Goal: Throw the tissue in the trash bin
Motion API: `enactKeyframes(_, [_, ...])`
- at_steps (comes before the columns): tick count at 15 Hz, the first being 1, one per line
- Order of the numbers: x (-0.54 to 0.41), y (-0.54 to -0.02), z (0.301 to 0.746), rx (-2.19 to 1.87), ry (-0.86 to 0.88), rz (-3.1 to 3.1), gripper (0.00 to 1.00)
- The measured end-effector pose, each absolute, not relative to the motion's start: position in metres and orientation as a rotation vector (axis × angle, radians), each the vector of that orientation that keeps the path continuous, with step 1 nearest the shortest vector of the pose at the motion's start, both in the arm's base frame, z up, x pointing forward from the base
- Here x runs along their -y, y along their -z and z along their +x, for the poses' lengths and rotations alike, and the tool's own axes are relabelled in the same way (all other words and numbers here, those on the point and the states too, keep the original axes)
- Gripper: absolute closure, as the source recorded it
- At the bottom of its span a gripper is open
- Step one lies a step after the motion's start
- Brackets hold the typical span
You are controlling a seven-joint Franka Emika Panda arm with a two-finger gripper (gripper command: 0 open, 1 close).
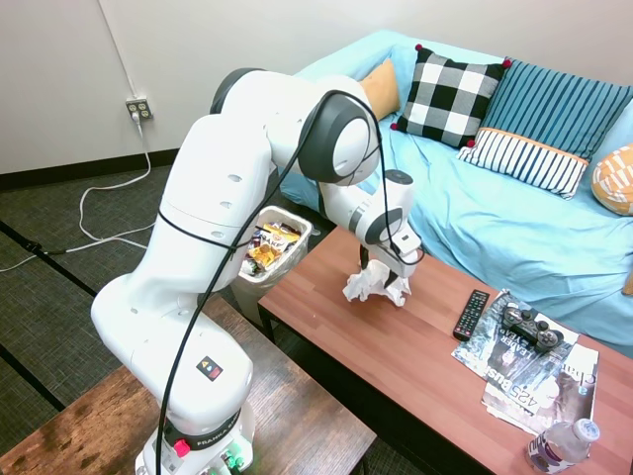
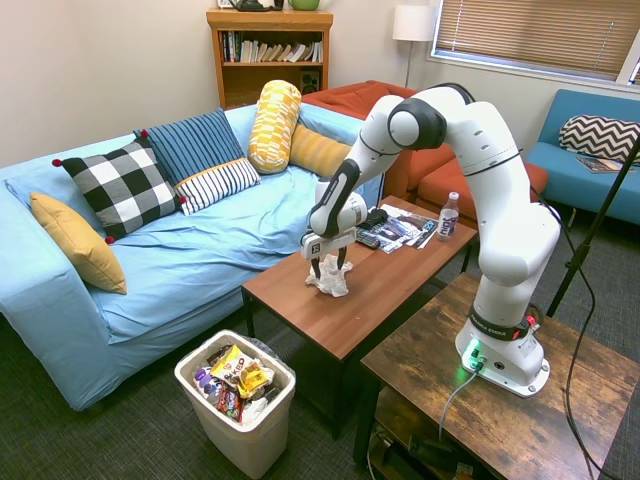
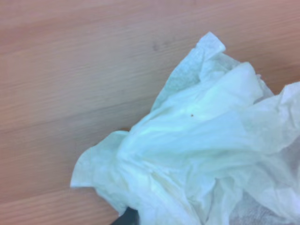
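Second exterior view: tool (image 2: 329,266) fingers spread, straddling the tissue (image 2: 331,281) on the table (image 2: 380,290).

Bright, even indoor light fills both exterior views, which are sharp, with straight lines bowing slightly near the edges. The gripper (image 2: 328,266) casts only a faint, soft shadow beneath itself. The wrist view is soft-focused with a bluish-green tint over the tissue (image 3: 206,159).
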State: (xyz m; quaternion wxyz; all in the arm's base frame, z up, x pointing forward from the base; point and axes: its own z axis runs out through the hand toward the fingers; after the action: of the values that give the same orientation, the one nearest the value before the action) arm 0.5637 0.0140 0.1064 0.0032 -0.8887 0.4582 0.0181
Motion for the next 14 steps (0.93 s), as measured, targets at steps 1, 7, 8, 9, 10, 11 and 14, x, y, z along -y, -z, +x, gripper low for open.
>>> enactKeyframes(1, [-0.0132, -0.1022, 0.5645, -1.435, -0.068, -2.785, 1.0])
enactKeyframes(7, [-0.0124, -0.0987, 0.5663, -1.436, -0.101, -2.773, 1.0])
enactKeyframes(8, [-0.0124, -0.0989, 0.5665, -1.438, -0.103, -2.77, 1.0])
enactKeyframes(9, [-0.0123, -0.0991, 0.5668, -1.441, -0.105, -2.767, 1.0])
enactKeyframes(10, [-0.0124, -0.0991, 0.5668, -1.442, -0.108, -2.764, 1.0])
enactKeyframes(11, [-0.0127, -0.0991, 0.5667, -1.439, -0.11, -2.762, 1.0])
enactKeyframes(14, [-0.0143, -0.0989, 0.5664, -1.433, -0.118, -2.753, 1.0])
